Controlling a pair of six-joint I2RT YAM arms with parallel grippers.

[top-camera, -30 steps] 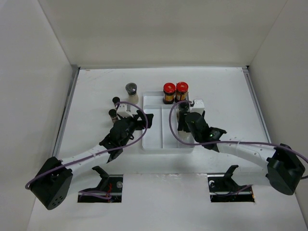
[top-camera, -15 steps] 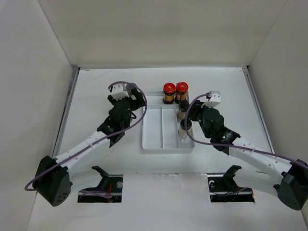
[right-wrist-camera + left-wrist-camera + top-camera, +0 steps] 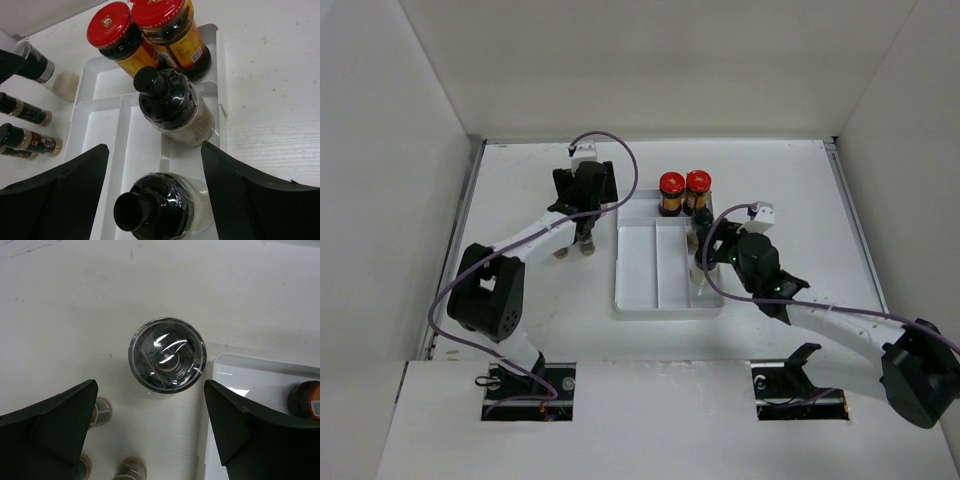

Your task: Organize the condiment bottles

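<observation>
Condiment bottles sit beneath two spread grippers. The left gripper [image 3: 150, 392], fingers well apart and touching nothing, hangs straight over a wide jar [image 3: 167, 356] with a dark lid glossy under clear wrap. That jar stands upright on the table [image 3: 65, 300] just off the far left corner of the white divided tray [image 3: 260, 385]. The slim black-capped bottles [image 3: 102, 411] cluster nearer, along the tray's left side.

The right gripper [image 3: 152, 150], its jaws likewise apart and gripping nothing, hovers over the tray's right compartment. Two stout black-capped bottles [image 3: 170, 105] with pale contents stand there, one behind the other. At the tray's far end, two red-lidded amber jars [image 3: 112, 30] stand touching, side by side.

The left arm [image 3: 520, 240] bends at a dark joint left of the tray and reaches to its far corner. The right arm [image 3: 840, 320] stretches low and diagonal to the tray's right edge.
</observation>
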